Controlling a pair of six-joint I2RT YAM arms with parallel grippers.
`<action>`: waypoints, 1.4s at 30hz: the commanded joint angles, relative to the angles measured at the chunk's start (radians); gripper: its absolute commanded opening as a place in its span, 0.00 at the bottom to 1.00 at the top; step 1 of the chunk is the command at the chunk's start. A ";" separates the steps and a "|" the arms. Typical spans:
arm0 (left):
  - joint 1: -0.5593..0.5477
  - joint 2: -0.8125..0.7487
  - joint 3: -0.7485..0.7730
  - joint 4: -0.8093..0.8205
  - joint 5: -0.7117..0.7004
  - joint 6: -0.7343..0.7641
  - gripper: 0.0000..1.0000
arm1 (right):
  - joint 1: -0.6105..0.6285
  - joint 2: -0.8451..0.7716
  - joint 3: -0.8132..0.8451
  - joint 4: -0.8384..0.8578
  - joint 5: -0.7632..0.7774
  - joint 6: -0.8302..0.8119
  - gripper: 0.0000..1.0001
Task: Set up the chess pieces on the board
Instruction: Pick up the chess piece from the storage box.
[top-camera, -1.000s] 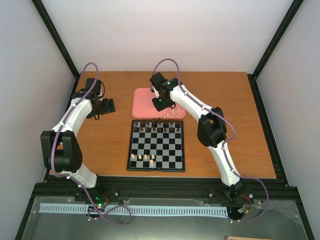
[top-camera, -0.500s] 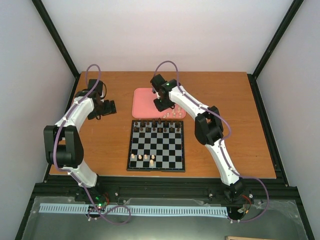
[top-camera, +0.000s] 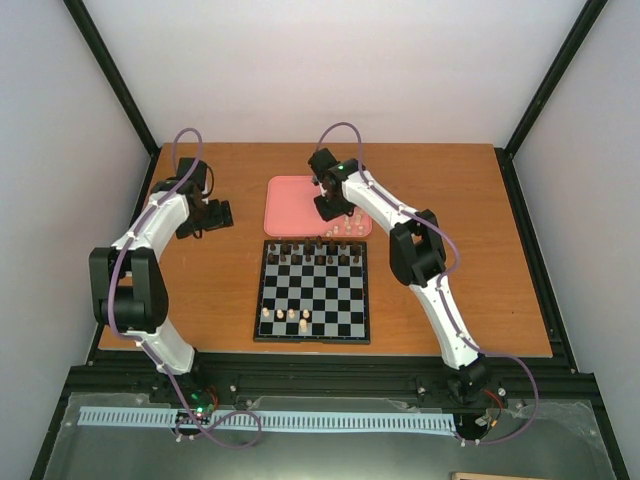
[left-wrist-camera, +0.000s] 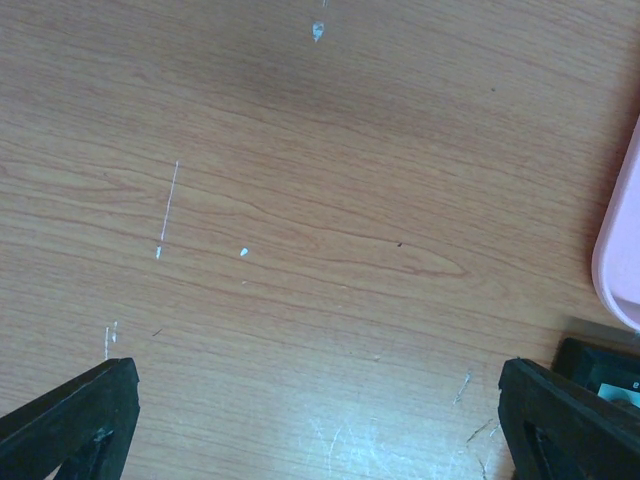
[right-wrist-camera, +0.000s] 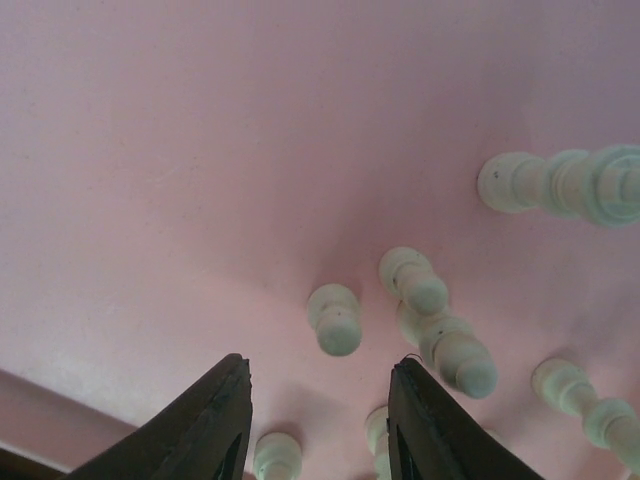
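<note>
Got the right pincer (right-wrist-camera: 318, 385) over the pink tray (top-camera: 288, 205) behind the board (top-camera: 313, 295), jaws half-spread, empty, lined up on a loose cream pawn (right-wrist-camera: 335, 320), likely to grab it. Spotted five cream pieces (top-camera: 291, 314) on the board's near side. Got the left pincer (left-wrist-camera: 320, 430) spread wide over bench (left-wrist-camera: 300, 200) left of the board, just out of the way.

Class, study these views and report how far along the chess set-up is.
Done: dark pieces line the board's far edge; five cream pieces stand on its near two rows. In hand: the open right claw hovers over more cream pieces in the pink tray. Left: moving those over; the left claw hangs open, empty.
</note>
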 joint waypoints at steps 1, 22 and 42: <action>-0.007 0.015 0.049 -0.007 -0.001 0.001 1.00 | -0.013 0.033 0.045 0.009 -0.013 0.010 0.38; -0.007 0.071 0.103 -0.025 -0.001 0.002 1.00 | -0.033 0.087 0.098 0.007 -0.084 0.009 0.22; -0.010 0.059 0.104 -0.019 0.007 -0.004 1.00 | -0.024 -0.176 -0.007 0.012 -0.149 -0.007 0.06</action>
